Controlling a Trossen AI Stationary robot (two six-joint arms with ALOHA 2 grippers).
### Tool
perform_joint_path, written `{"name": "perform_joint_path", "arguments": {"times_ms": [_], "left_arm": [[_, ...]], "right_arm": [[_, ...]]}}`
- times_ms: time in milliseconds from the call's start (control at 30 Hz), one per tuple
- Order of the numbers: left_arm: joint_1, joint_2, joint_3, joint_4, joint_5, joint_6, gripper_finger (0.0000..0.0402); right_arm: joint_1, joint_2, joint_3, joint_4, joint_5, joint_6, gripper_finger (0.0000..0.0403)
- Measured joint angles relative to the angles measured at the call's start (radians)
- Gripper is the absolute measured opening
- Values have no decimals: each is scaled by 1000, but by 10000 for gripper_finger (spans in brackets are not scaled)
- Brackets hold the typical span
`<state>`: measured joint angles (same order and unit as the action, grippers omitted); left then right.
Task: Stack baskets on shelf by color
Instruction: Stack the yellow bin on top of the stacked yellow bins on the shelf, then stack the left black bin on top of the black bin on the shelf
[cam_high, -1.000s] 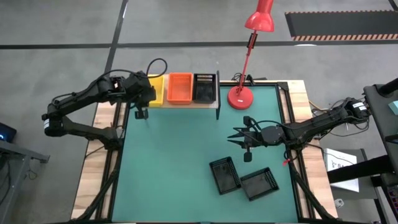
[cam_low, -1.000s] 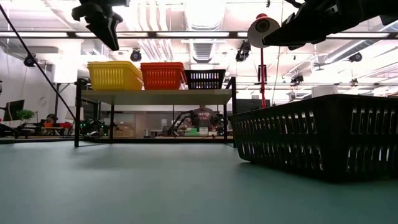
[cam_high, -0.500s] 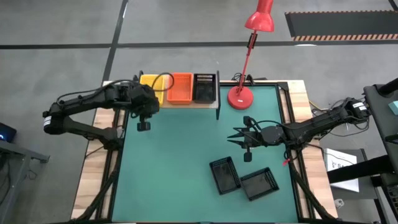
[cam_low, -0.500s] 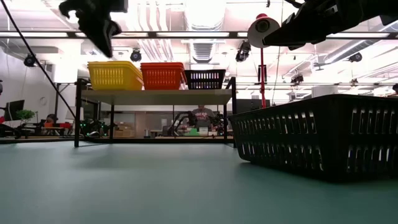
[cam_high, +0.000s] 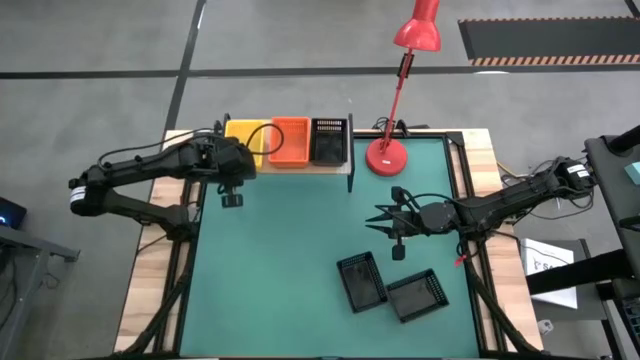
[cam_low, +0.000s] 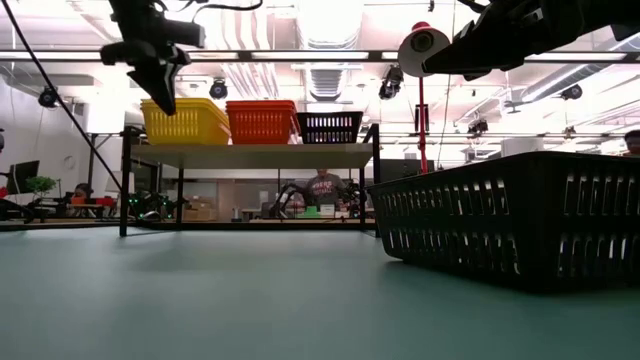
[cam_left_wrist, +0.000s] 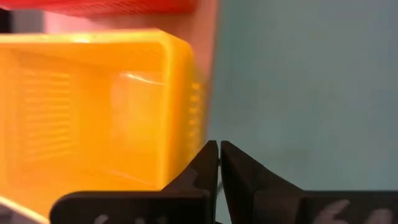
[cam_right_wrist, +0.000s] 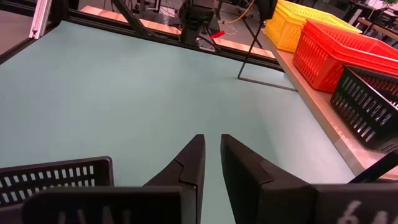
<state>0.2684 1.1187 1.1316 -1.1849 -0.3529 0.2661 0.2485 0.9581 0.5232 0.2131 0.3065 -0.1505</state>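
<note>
two black baskets left: one and another lie side by side on the green table, nearest the front edge; one of them fills the right of the low view.
right gripper: it hangs over the table just behind those two, fingers close together with only a thin gap, holding nothing; the corner of one black basket shows just past them.
risk at pickup: as i judge it, fingers that narrow would have to spread before pinching a mesh wall; a shallow bite on the thin rim could let the basket tip or slide away.
left gripper: it hovers just in front of the shelf's left end, fingers together, empty, close beside the yellow stack.
risk at shelf: a swing from there could catch the yellow rim and shove the stack along the plank or off it.
shelf: it stands at the back, carrying yellow, orange and black in a row.
risk on stacking: the black spot sits at the right end near the red lamp; a crooked drop may not nest.
</note>
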Motion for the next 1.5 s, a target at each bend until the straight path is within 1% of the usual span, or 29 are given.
{"name": "perform_joint_path", "arguments": {"times_ms": [100, 267, 367, 533, 600, 700, 767, 867, 933, 1033, 1133, 1233, 1367, 1433, 1500], "left_arm": [[0, 0, 0, 15, -43, 1, 1], [0, 0, -5, 27, -61, 0, 1], [0, 3, -13, 40, -101, 0, 1], [0, 5, -17, 58, -101, -9, 1], [-6, 5, -17, 60, -84, -40, 1], [-30, -1, -11, 67, -9, -114, 1], [-69, -8, -11, 91, 26, -158, 1], [-166, -9, -12, 147, 32, -209, 1], [-243, -9, -16, 210, 31, -236, 1], [-359, -7, -35, 360, 27, -261, 0], [-472, -7, -71, 531, 15, -258, 0], [-564, -7, -119, 704, -35, -225, 0], [-644, -6, -198, 945, -70, -152, 0], [-663, -6, -249, 1071, -70, -109, 0], [-672, -6, -291, 1168, -72, -69, 0]], "right_arm": [[0, 0, 0, 0, 0, 0, 43], [0, 0, 0, 0, 0, 0, 43], [0, 0, 0, 0, 0, 0, 43], [0, 0, 0, 0, 0, 1, 43], [0, 0, 0, 0, 0, 3, 43], [0, 0, 0, 0, 0, 10, 43], [3, 0, 0, 0, 0, 13, 43], [15, 0, 1, 0, 0, 46, 43], [37, 0, 1, 0, 0, 62, 44], [80, 7, 5, 1, 0, 85, 56], [126, 24, 23, 2, 0, 124, 79], [173, 54, 47, 0, 0, 156, 106], [230, 130, 101, -2, 0, 178, 137], [257, 179, 137, -1, 0, 179, 148], [284, 226, 182, -50, 0, 191, 156]]}}
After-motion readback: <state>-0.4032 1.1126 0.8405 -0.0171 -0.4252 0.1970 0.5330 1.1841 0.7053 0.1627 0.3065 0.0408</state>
